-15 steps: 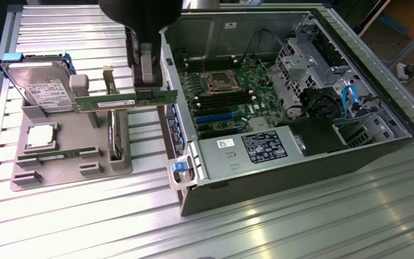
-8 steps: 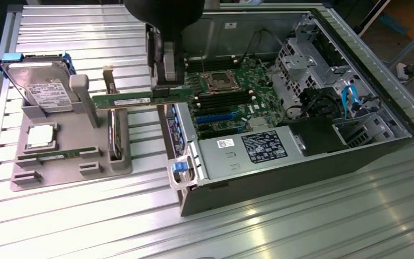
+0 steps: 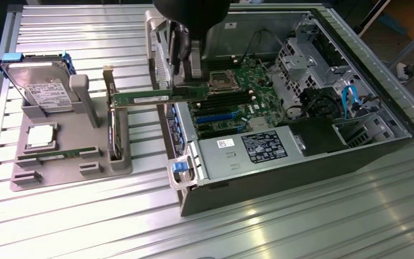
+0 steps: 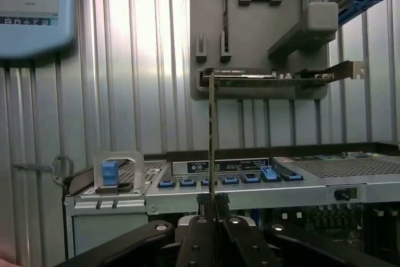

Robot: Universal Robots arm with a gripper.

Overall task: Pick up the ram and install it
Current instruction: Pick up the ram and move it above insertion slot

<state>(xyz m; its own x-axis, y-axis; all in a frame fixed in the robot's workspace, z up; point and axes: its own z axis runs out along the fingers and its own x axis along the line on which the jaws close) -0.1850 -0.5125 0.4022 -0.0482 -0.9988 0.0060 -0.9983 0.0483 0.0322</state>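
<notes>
My gripper (image 3: 190,88) is shut on one end of the ram (image 3: 142,98), a long green stick held level above the left wall of the open computer case (image 3: 293,156). Most of the stick reaches out over the table toward the grey parts holder (image 3: 63,172). In the wrist view the ram (image 4: 212,136) appears edge-on, rising from between my closed fingers (image 4: 201,226). A second green stick (image 3: 64,154) lies in the holder. The motherboard (image 3: 228,102) with its dark memory slots lies just to the exterior view's right of my gripper.
The holder also carries a hard drive (image 3: 45,89), a square silver CPU (image 3: 40,135) and an upright dark expansion card (image 3: 115,129). A blue latch (image 3: 180,168) sits on the case's near corner. A pale blue screen (image 4: 31,4) stands beyond the table.
</notes>
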